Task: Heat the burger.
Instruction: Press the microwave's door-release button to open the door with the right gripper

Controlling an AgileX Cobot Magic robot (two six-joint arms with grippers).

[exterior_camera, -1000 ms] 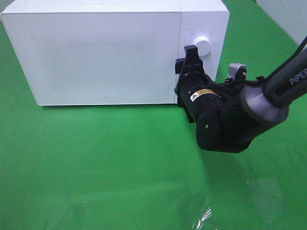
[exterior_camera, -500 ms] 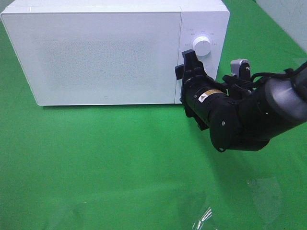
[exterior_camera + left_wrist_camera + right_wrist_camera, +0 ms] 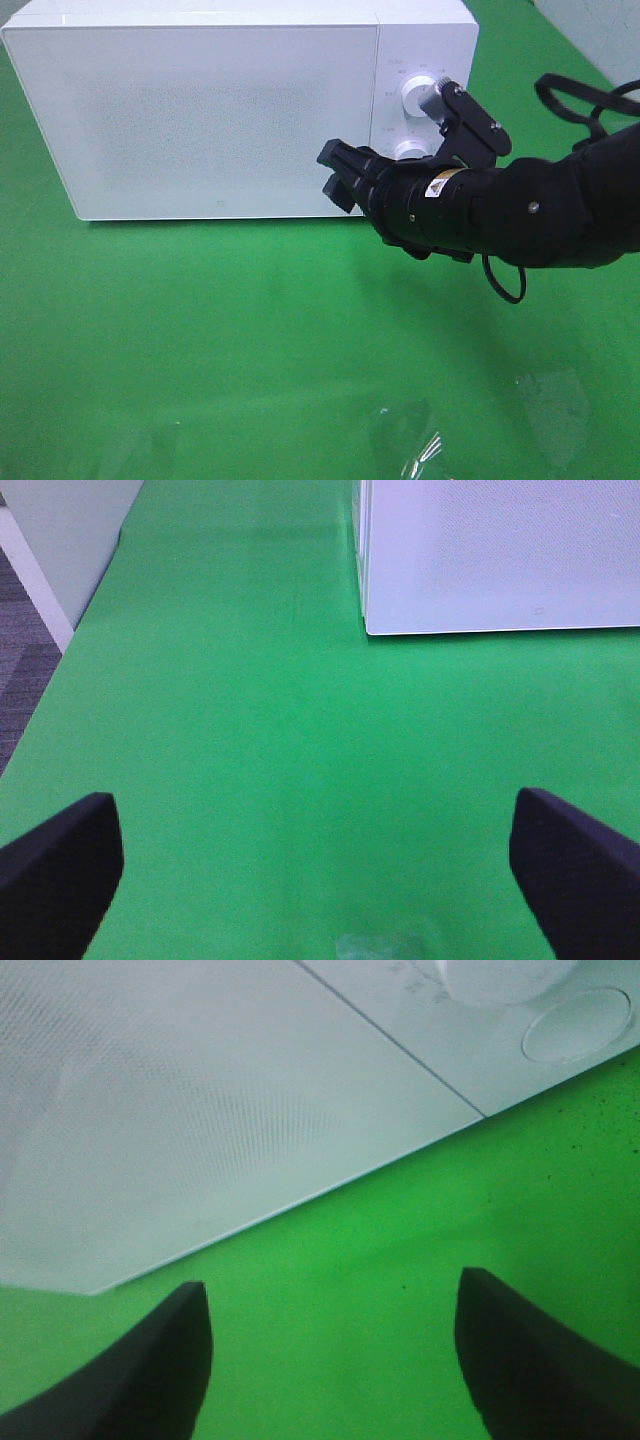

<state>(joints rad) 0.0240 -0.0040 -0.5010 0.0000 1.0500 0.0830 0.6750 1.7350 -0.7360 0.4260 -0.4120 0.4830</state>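
Microwave [image 3: 425, 30] shut, tools open
The right tool [image 3: 333, 172] hangs empty by the door's [image 3: 200, 110] lower right corner over the green desk [image 3: 200, 330]; left tool [image 3: 312, 798] spread wide; burger unseen, possibly inside.

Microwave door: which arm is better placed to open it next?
Probably right: the right gripper, open, hovers at the microwave door's edge near the dial; the left gripper, open too, faces green cloth by the microwave's other end.

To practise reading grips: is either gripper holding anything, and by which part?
Nothing is held. The right gripper stands open before the microwave door; the left gripper stands open above the green cloth.
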